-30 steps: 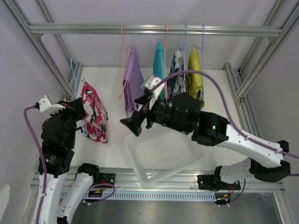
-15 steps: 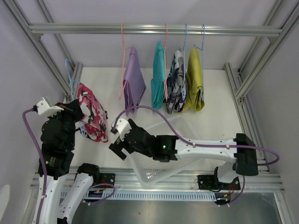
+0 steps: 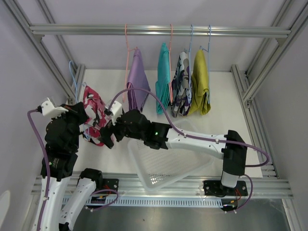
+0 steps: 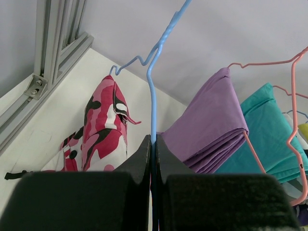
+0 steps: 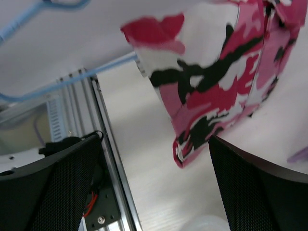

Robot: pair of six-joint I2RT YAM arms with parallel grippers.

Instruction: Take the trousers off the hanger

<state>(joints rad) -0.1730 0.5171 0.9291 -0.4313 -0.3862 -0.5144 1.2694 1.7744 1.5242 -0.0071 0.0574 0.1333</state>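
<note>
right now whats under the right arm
A white mesh basket sits on the table under the right arm. The part that shows looks empty. The arm covers the basket's far edge, so that strip cannot be checked.

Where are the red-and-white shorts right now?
Top view: the red-and-white shorts hang far left on a blue hanger pinched by the left gripper, off the rail, left of the lilac shorts.

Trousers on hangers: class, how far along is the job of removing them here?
Done: none off yet; lilac, teal, camouflage and mustard pairs hang on the rail. In hand: left end effector shut on the blue hanger carrying the red-and-white pair, right end effector open beside it. Left: all five.
</note>
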